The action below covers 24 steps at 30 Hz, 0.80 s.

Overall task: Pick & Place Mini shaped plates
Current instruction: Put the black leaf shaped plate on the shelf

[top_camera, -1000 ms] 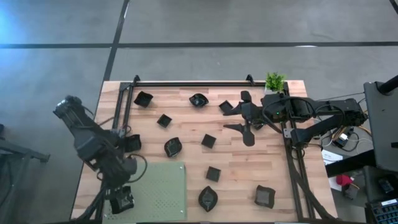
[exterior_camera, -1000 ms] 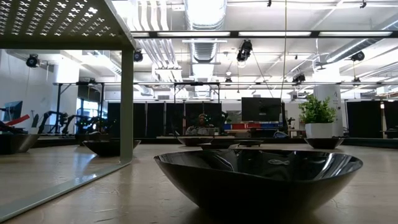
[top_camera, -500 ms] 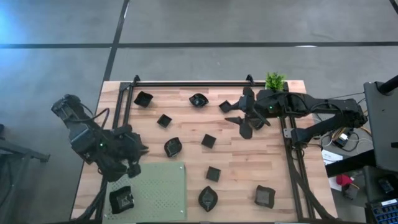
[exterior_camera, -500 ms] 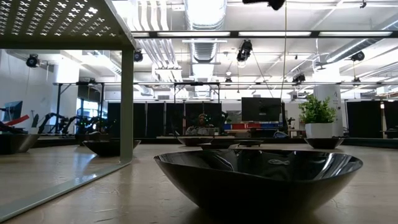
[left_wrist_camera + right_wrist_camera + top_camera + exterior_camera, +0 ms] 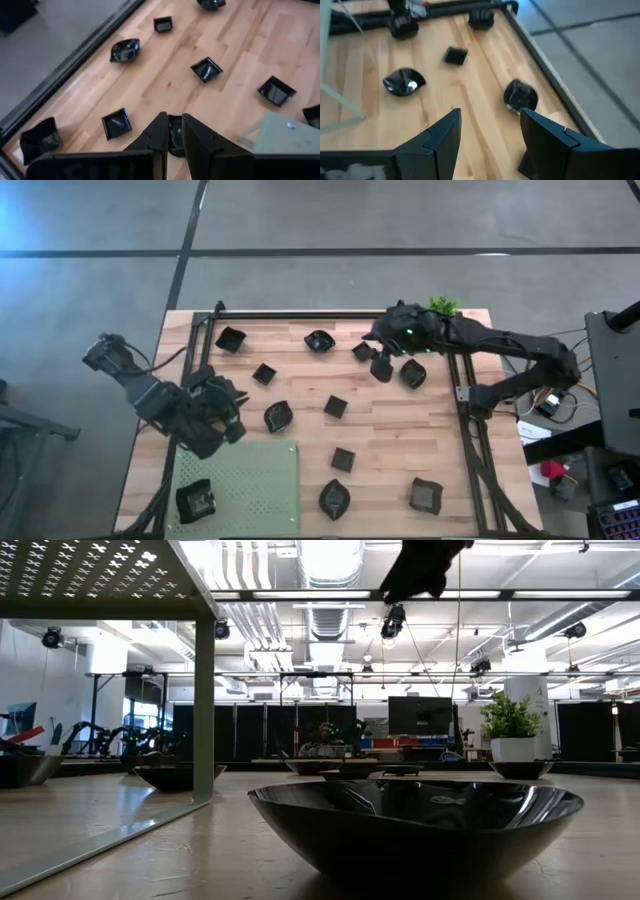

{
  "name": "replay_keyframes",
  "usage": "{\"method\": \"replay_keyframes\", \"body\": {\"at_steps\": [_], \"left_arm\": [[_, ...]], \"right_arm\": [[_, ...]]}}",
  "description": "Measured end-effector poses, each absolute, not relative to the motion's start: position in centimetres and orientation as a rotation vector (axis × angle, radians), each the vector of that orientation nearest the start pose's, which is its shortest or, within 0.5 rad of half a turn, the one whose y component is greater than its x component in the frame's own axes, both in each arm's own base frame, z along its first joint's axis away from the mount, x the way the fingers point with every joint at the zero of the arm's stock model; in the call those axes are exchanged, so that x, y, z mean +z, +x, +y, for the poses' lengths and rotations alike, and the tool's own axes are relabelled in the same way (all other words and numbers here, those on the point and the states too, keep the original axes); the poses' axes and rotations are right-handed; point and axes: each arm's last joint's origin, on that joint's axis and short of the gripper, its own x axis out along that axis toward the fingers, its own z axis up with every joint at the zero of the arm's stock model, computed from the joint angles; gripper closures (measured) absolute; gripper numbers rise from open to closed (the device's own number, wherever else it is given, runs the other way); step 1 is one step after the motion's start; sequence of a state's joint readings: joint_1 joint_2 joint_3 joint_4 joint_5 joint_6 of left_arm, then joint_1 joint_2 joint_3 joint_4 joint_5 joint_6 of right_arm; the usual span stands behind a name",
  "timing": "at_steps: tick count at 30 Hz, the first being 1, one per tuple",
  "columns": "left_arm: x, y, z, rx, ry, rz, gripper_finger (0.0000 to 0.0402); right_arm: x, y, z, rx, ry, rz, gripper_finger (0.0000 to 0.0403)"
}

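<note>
Several small black plates lie scattered on the wooden table (image 5: 300,380); one (image 5: 195,500) sits on the light green perforated mat (image 5: 255,485), at its near left corner. My left gripper (image 5: 232,422) hangs above the table beside a round plate (image 5: 278,416). Its fingers stand a narrow gap apart and hold nothing; the left wrist view shows that plate (image 5: 175,141) below the gripper (image 5: 173,117). My right gripper (image 5: 381,365) is partly open and empty at the far right, between a square plate (image 5: 362,352) and a round plate (image 5: 412,373). It also shows in its own view (image 5: 490,130).
A small green potted plant (image 5: 442,307) stands at the far right corner. A black frame rail (image 5: 300,313) runs along the far edge, and others run down both sides. In the low view a large plate (image 5: 415,825) fills the foreground and the mat (image 5: 100,580) stands raised on a leg.
My left gripper has risen from the mat's near left corner and gone toward the far and right, to the round plate, leaving a black plate on the mat. My right gripper has gone toward the table's far edge, uncovering the round plate beside it.
</note>
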<state>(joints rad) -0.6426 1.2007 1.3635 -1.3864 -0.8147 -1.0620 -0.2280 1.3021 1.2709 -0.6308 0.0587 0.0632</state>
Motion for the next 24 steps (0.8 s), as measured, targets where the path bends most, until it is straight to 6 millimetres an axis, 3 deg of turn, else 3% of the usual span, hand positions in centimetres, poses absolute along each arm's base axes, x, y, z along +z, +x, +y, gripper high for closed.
{"method": "replay_keyframes", "body": {"at_steps": [12,24], "left_arm": [[35.7,16.6,-9.7,0.595,-0.161,0.656,0.0353],[35.7,16.6,-9.7,0.596,-0.159,0.658,0.0353]], "right_arm": [[29.0,30.7,-12.7,-0.380,0.212,0.825,0.0202],[24.9,33.5,-18.8,-0.444,0.307,0.894,0.0202]]}}
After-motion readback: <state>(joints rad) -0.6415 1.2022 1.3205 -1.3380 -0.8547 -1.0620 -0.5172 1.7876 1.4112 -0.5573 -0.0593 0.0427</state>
